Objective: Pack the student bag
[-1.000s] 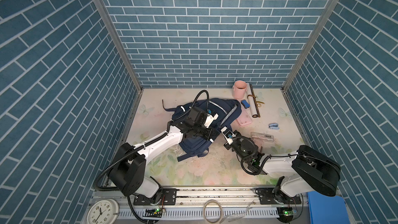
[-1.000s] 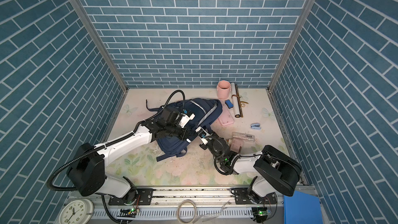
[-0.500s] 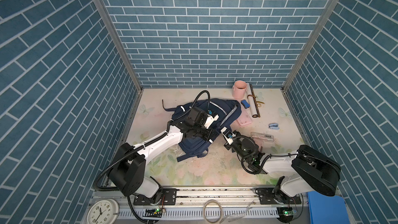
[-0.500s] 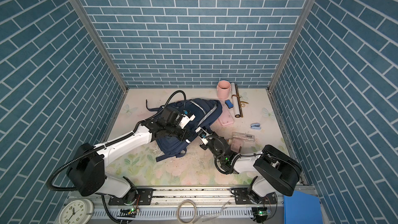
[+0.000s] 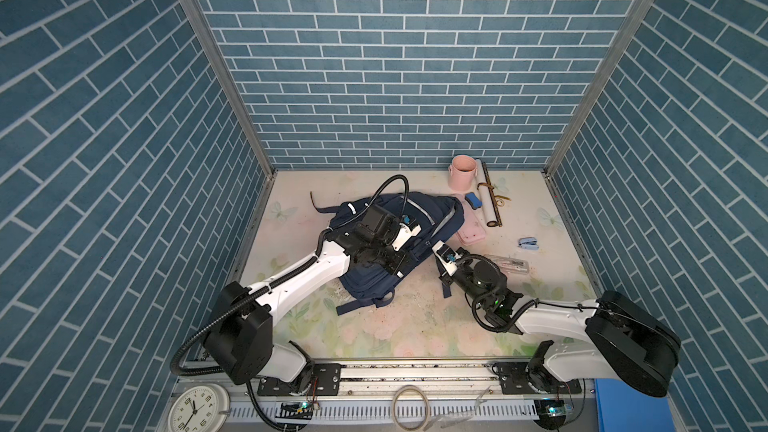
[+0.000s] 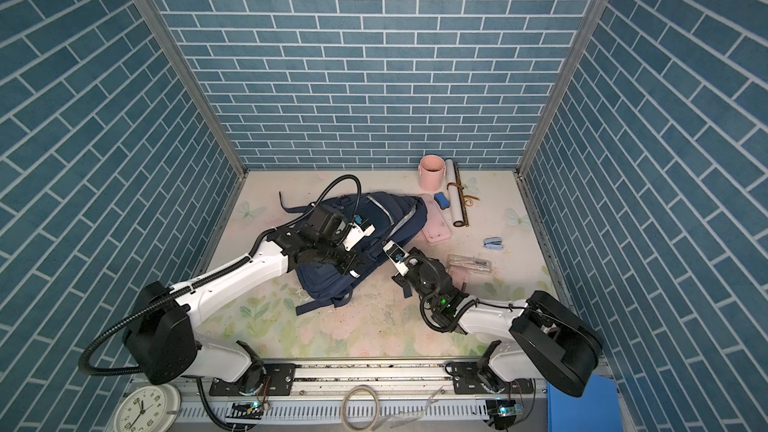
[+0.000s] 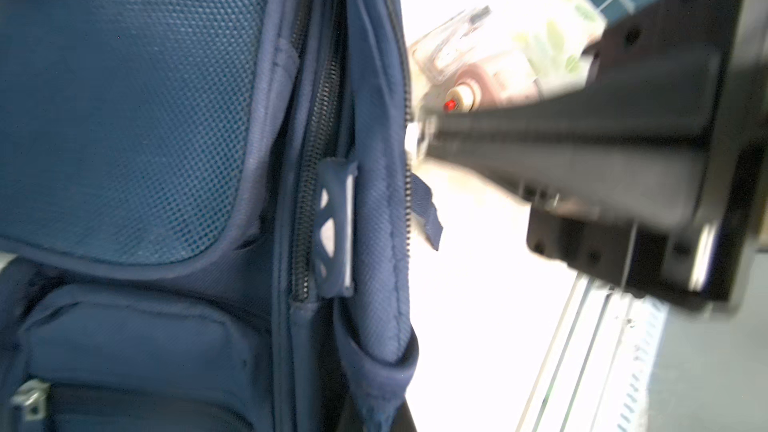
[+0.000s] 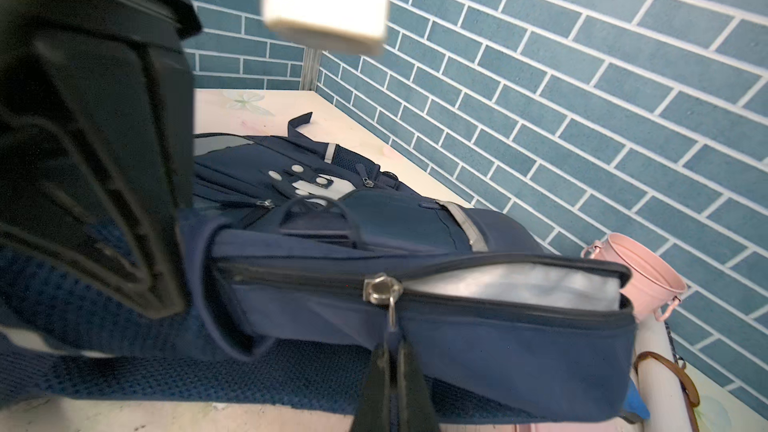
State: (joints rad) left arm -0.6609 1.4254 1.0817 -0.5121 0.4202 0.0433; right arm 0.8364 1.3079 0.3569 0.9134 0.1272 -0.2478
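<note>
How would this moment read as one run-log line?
student bag: main pocket partly open | right hand: shut on zipper pull | left hand: shut, against the bag

Between the student bag (image 5: 432, 218) and the front rail the table (image 5: 399, 326) is bare apart from the bag's loose straps, so there is open room for a gripper. More bare room lies behind the bag, towards the back wall.

To the bag's right it is crowded. A pink case (image 5: 471, 235) lies against the bag, with an eraser (image 5: 472, 200), a paper roll (image 5: 487, 197) and a pink bucket (image 5: 462, 172) just beyond. A clear case (image 5: 509, 264) lies nearer the rail.

The left arm (image 5: 307, 280) sprawls across the bag's top. The right gripper (image 8: 390, 351), pinched on the zip pull (image 8: 392, 313), blocks the bag's near-right edge. Beyond the pull, the bag's mouth is a narrow slit.
</note>
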